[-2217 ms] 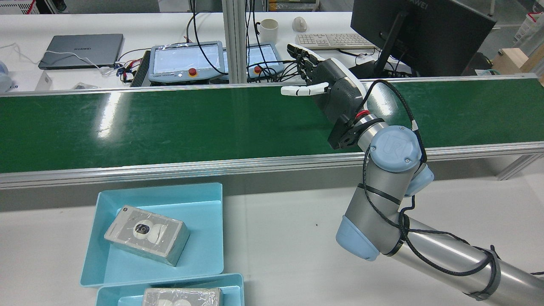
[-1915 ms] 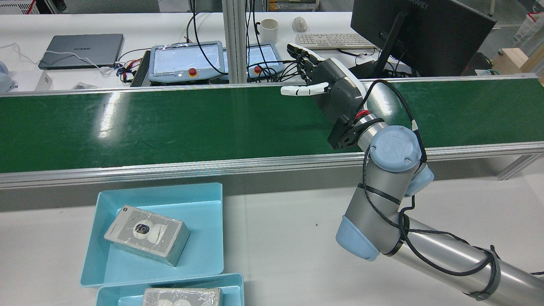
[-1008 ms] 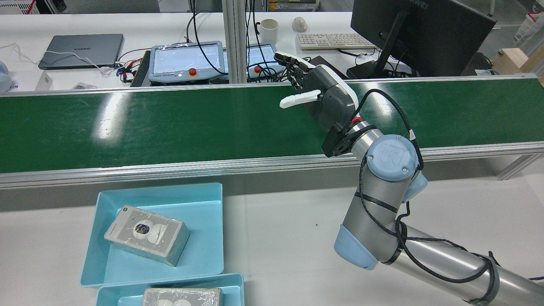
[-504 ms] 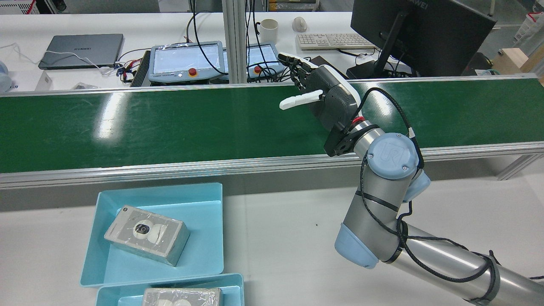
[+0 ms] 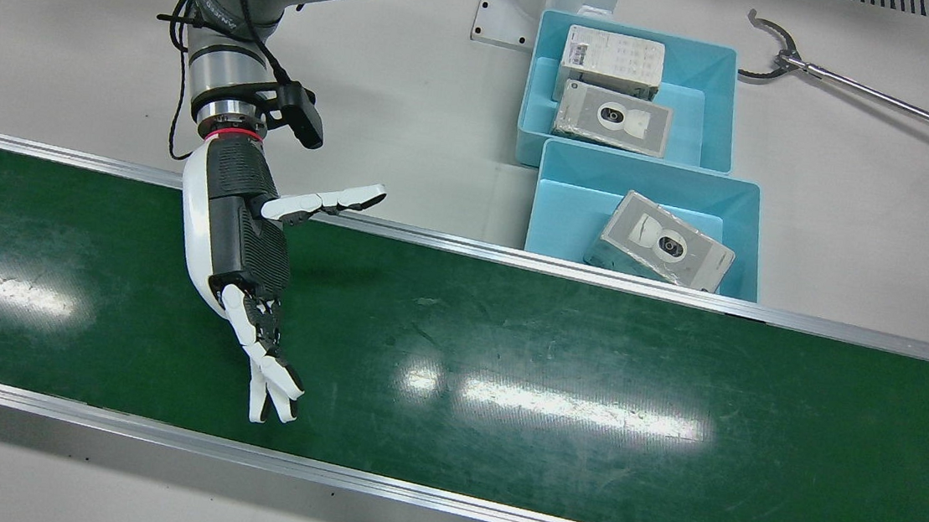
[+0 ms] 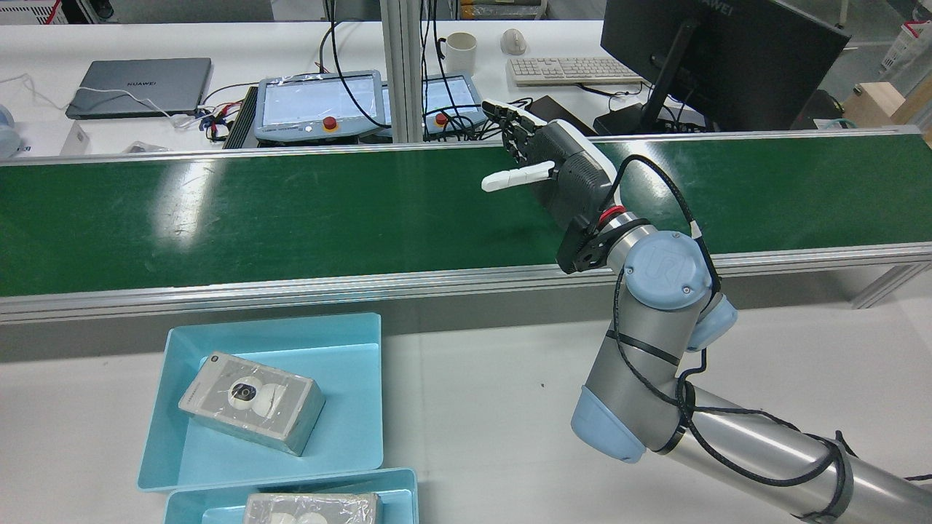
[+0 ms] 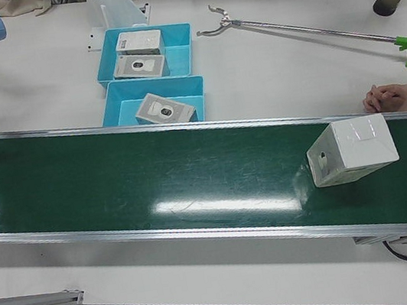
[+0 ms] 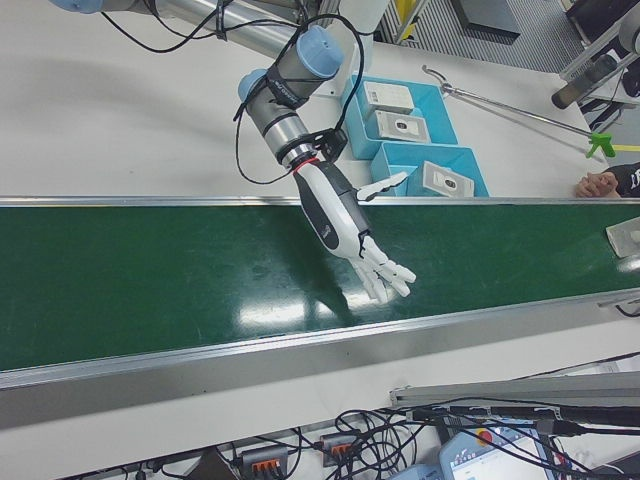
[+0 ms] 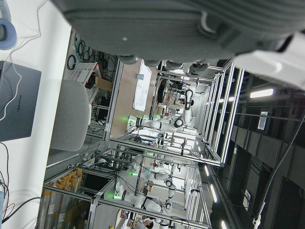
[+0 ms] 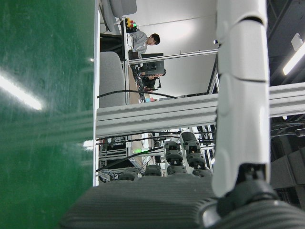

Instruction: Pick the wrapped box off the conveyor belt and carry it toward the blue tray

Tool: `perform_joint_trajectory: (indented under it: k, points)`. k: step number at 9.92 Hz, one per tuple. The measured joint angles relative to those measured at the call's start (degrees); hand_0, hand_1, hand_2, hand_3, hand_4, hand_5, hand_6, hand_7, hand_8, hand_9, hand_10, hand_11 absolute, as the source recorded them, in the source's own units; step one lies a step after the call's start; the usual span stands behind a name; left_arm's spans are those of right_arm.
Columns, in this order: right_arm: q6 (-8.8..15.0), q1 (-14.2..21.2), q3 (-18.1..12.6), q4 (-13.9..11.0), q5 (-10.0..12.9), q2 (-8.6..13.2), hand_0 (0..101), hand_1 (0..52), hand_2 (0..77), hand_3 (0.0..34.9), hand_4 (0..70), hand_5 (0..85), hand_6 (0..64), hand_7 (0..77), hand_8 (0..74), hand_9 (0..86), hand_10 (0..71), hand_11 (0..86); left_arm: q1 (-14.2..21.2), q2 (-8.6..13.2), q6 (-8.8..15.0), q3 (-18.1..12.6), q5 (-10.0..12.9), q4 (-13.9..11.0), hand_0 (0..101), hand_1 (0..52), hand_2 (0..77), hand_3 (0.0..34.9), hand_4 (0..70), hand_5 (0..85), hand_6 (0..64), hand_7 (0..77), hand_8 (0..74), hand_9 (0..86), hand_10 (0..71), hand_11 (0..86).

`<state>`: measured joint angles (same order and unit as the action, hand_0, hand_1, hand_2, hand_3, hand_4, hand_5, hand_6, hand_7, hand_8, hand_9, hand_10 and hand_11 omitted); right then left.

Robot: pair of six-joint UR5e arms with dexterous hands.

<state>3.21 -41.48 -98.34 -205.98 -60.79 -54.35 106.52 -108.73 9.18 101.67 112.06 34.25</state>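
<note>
The wrapped box (image 7: 352, 148), white under clear film, stands on the green conveyor belt (image 7: 153, 176) near its right end in the left-front view. Its edge shows at the far right of the right-front view (image 8: 625, 240). My right hand (image 5: 238, 250) hovers over the belt far from the box, open and empty, fingers spread; it also shows in the rear view (image 6: 568, 171) and the right-front view (image 8: 345, 225). Two blue trays (image 5: 556, 219) (image 5: 718, 106) sit beside the belt and hold wrapped boxes. Only the palm of my left hand (image 9: 190, 24) shows, in its own view.
A long grabber tool (image 5: 866, 90) lies on the white table beyond the trays. A person's clasped hands (image 7: 392, 98) rest at the belt's edge near the box. Pendants, a laptop and a monitor (image 6: 721, 51) stand behind the belt.
My right hand has shifted a little left and lower over the belt, then eased back slightly. Its fingers have stayed apart. The trays have not moved.
</note>
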Motion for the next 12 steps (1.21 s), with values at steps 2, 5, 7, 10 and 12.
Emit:
perform_joint_trajectory:
  k: [2,5,7,10,12]
  points:
    - [-0.12,0.16,0.27,0.89,-0.02,-0.06,49,15.3,4.9,0.0,8.7,12.5,2.7,1.6,0.0,1.1,0.0,1.6,0.0,0.0,0.0,0.0,0.0,0.0,0,0.0,1.1,0.0,0.0,1.1,0.5,0.5,0.5,0.5,0.5,0.5]
    - [-0.21,-0.27,0.34,1.16,-0.02,-0.16,49,15.8,6.0,0.0,8.7,12.5,2.7,1.6,0.0,1.1,0.0,1.6,0.0,0.0,0.0,0.0,0.0,0.0,0,0.0,1.1,0.0,0.0,1.1,0.5,0.5,0.5,0.5,0.5,0.5]
    - [-0.25,-0.95,0.19,1.19,-0.03,-0.21,49,15.8,6.0,0.0,8.7,13.6,2.7,1.6,0.0,1.1,0.0,1.6,0.0,0.0,0.0,0.0,0.0,0.0,0,0.0,0.5,0.0,0.0,1.1,0.5,0.5,0.5,0.5,0.5,0.5]
    - [-0.32,-1.6,-0.18,1.26,0.03,-0.23,48,12.5,1.6,0.0,7.6,12.5,1.6,1.6,0.0,1.1,0.0,1.6,0.0,0.0,0.0,0.0,0.0,0.0,0,0.0,1.1,0.0,0.0,1.1,0.0,0.5,0.5,0.5,0.5,0.5]
    - [-0.26,-1.4,-0.11,1.28,-0.01,-0.23,48,14.2,1.6,0.0,7.6,12.5,2.2,1.6,0.0,1.1,0.0,1.6,0.0,0.0,0.0,0.0,0.0,0.0,0,0.0,1.1,0.0,0.0,1.1,0.5,0.5,0.5,0.5,0.5,0.5]
